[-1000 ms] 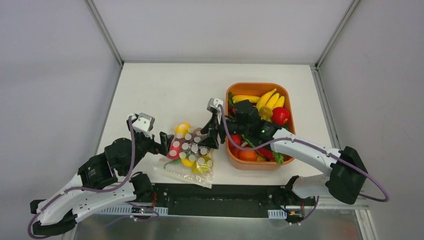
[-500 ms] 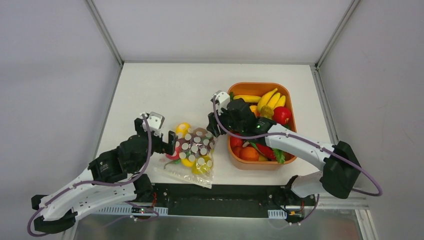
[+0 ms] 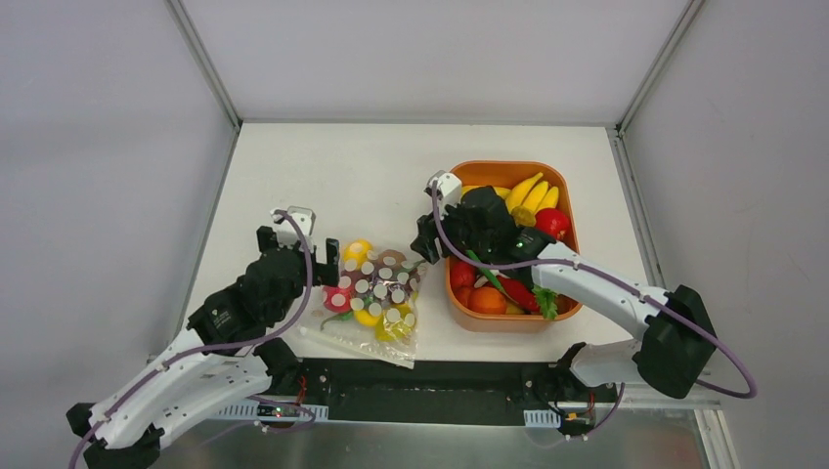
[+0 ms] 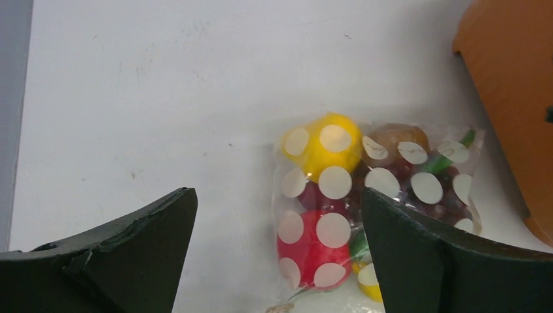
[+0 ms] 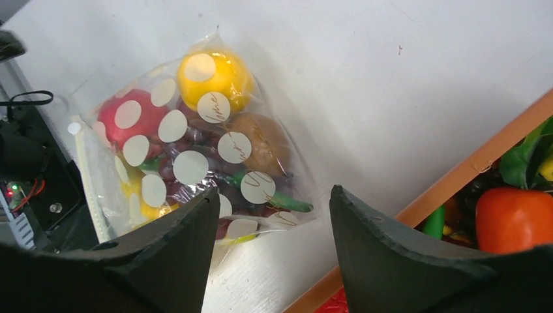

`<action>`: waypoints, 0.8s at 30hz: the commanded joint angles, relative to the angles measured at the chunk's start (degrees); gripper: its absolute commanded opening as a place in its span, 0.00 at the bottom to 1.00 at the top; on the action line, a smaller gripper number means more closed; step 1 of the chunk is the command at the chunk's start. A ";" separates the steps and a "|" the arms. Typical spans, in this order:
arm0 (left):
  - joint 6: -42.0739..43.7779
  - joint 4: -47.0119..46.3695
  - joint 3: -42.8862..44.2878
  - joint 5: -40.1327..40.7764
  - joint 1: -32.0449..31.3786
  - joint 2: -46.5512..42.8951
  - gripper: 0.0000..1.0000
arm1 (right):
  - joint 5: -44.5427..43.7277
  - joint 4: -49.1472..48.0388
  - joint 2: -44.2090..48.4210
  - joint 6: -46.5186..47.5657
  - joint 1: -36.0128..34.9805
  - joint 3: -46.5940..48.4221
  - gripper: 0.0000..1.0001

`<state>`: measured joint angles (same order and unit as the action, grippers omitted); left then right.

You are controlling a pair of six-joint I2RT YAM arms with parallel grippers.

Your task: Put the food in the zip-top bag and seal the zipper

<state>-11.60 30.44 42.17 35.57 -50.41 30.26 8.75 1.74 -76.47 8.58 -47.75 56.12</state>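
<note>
Right hand (image 3: pixel 423 245) farther from bag (image 3: pixel 377 293)

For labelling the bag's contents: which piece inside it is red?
The round piece beside the yellow lemon; the others are yellow, brown, purple or green.

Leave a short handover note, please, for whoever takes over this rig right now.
Left gripper: open, empty, just left of the zip-top bag.
Right gripper: open, empty, at the bag's tray-side edge.
The bag lies on the table beside the orange tray, with food inside it.
More toy food sits in the tray.
Left: the zipper, at the bag's near edge. I cannot tell whether it is sealed, so check it and press it shut.
</note>
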 commanded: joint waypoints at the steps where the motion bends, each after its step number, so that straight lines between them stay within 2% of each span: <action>1: -1.26 -2.73 1.80 -8.63 9.89 0.69 0.99 | -0.36 -7.78 5.41 -1.86 0.30 0.82 0.66; 5: -1.68 -1.56 4.03 -12.83 16.55 2.61 0.99 | -7.69 -9.05 9.14 -1.64 0.58 0.06 0.69; 9: -3.36 -0.17 5.47 -15.77 21.76 4.97 0.99 | -18.63 -9.53 12.80 -3.57 2.07 -2.39 0.82; 14: -5.26 -1.32 4.11 -21.43 26.83 5.37 0.99 | -21.63 -10.22 18.00 -6.38 5.20 -6.38 0.93; 17: -5.54 -0.14 3.84 -22.05 27.17 5.74 0.99 | -13.69 -9.31 19.98 -8.36 5.90 -6.34 0.93; 19: -5.73 0.25 3.19 -21.78 27.21 4.97 0.99 | -1.36 -8.34 19.73 -13.35 5.86 -4.72 0.90; 22: -6.00 0.33 1.98 -21.31 27.21 3.34 0.99 | 21.06 -9.04 17.52 -19.33 5.25 -2.70 0.79; 24: -6.23 0.33 1.33 -21.07 27.20 2.54 0.99 | 27.43 -7.80 15.77 -20.66 1.04 -1.61 0.73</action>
<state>-16.40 30.79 44.56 15.16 -23.55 34.61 11.99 -5.69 -58.52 -4.56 -42.06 50.26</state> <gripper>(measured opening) 0.990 0.770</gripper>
